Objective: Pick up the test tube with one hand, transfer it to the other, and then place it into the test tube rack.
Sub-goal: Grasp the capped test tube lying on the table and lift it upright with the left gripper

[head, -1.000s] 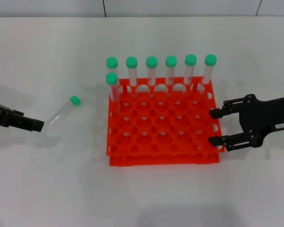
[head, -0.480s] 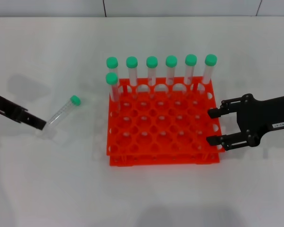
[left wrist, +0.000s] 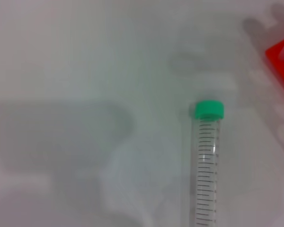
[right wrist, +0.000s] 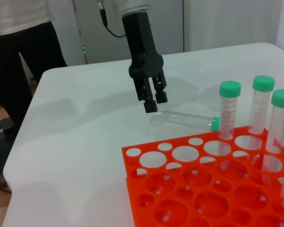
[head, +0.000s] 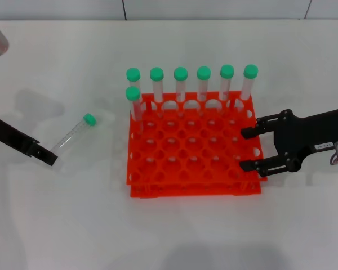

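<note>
The test tube [head: 73,134] lies flat on the white table left of the rack, its green cap [head: 89,118] toward the rack. It also shows in the left wrist view [left wrist: 206,165] and the right wrist view [right wrist: 184,117]. My unlabelled left gripper [head: 47,157] points down at the tube's bottom end. In the right wrist view this gripper [right wrist: 154,103] has its fingers part open and holds nothing. My labelled right gripper [head: 245,149] is open and empty at the right edge of the orange test tube rack [head: 194,169].
Several green-capped tubes [head: 180,84] stand upright along the rack's far row and far left corner. The rack's other holes are empty. A person in dark trousers [right wrist: 19,52] stands beyond the table's left end.
My left gripper tip has moved a little toward the table's front, still at the tube's bottom end. My right gripper has shifted left toward the rack. The tube has not moved.
</note>
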`<action>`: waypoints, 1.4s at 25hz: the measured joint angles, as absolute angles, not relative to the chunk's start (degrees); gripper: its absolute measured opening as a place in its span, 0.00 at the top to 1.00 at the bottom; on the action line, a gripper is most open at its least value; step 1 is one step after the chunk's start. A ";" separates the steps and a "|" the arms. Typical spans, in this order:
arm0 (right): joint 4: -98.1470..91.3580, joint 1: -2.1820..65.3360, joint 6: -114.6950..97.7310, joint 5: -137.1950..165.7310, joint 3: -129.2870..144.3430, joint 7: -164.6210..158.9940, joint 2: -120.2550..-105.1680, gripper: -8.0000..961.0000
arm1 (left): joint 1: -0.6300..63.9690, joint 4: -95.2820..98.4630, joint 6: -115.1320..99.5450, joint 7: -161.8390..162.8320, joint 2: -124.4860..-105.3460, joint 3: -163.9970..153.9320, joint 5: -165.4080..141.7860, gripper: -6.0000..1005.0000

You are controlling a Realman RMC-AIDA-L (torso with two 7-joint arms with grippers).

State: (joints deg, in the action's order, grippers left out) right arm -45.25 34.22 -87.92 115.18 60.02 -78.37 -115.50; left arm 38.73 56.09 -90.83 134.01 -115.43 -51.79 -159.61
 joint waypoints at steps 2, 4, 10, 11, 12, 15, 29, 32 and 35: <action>-45.21 34.25 -87.86 115.11 60.08 -78.37 -115.50 0.28 | 39.27 55.00 -90.08 134.02 -115.59 -51.83 -159.67 0.38; -45.16 34.26 -87.86 115.09 60.13 -78.37 -115.53 0.28 | 39.66 54.17 -89.32 134.02 -115.77 -51.85 -159.96 0.39; -45.16 34.28 -87.79 114.35 61.00 -78.31 -115.58 0.28 | 39.87 53.92 -87.88 134.02 -116.01 -51.86 -160.58 0.40; -45.16 34.28 -87.78 114.35 61.00 -78.31 -115.57 0.28 | 39.92 53.87 -87.71 134.01 -116.05 -51.85 -160.58 0.40; -45.16 34.28 -87.78 114.34 61.00 -78.30 -115.57 0.28 | 39.99 53.77 -87.60 134.01 -116.09 -51.85 -160.59 0.40; -45.16 34.28 -87.88 114.18 61.00 -78.29 -115.57 0.28 | 40.42 52.76 -87.31 133.89 -116.12 -51.86 -160.60 0.41; -45.18 34.16 -88.32 113.06 61.31 -78.22 -115.57 0.28 | 41.99 49.59 -85.14 134.03 -116.40 -51.96 -162.25 0.63; -45.20 34.16 -88.16 112.89 61.52 -78.22 -115.57 0.28 | 42.08 49.42 -85.12 134.07 -116.42 -51.96 -162.35 0.65; -45.27 34.20 -87.97 112.89 61.52 -78.22 -115.57 0.28 | 42.20 49.39 -85.07 134.25 -116.43 -51.94 -162.36 0.66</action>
State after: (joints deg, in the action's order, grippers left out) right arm -45.27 34.20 -87.97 112.89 61.52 -78.22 -115.57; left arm 42.20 49.39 -85.07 134.25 -116.43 -51.94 -162.36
